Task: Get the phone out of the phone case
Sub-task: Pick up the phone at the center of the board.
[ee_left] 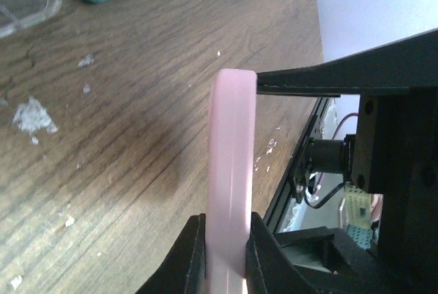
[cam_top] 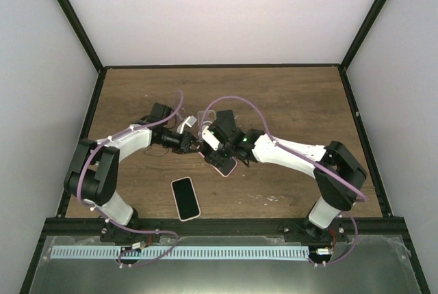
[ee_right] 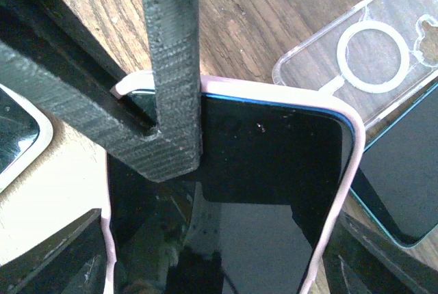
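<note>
Both arms meet mid-table over the wooden table. The black-screened, blue-edged phone sits in its soft pink phone case, held up off the wood. The left gripper is pinched tight across the case's thickness at one end. The right gripper stands wide, flanking the phone, with its two fingers on the case's two long sides.

If the right gripper levers hard, the thin pinch may let the case twist free, and phone and case drop together. It may also skid off the soft rim. The left gripper pinches phone and case together, but if the phone pops loose it could fall onto the clear plastic case or the teal-edged phone beneath.
</note>
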You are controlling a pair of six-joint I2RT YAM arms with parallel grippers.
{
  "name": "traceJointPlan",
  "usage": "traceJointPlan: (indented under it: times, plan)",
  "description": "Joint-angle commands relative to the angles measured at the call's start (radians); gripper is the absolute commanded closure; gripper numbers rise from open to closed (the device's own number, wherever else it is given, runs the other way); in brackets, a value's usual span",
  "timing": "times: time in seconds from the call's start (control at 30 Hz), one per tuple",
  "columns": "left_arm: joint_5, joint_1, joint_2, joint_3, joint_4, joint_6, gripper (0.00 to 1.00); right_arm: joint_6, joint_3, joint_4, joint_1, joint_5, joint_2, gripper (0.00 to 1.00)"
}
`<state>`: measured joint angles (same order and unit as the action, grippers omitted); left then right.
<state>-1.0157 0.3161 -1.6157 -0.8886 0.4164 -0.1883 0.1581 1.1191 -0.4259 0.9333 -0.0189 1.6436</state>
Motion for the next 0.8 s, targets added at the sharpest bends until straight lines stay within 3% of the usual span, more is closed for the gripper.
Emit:
traceJointPlan:
  times: [0.0,0.23,0.33,0.57,0.77]
  plan:
    - [-0.03,-0.03,0.048,-0.038,0.016,-0.018,0.98,0.01,-0.004,0.045,-0.01,0.032,-0.079,0.48]
    - [-0.043,-0.041,0.144,-0.066,0.101,0.083,1.0,0.061,-0.022,-0.005,-0.135,0.369,-0.194,0.07]
    - [-0.038,-0.041,0.174,-0.108,0.2,0.224,1.0,0.124,-0.003,-0.05,-0.203,0.556,-0.241,0.0]
    - [-0.051,-0.023,0.23,-0.211,0.419,0.62,1.0,0.269,0.119,-0.287,-0.349,0.881,-0.21,0.0]
    - [-0.005,0.041,0.21,-0.281,0.574,0.86,1.0,0.384,0.208,-0.447,-0.374,0.962,-0.111,0.23]
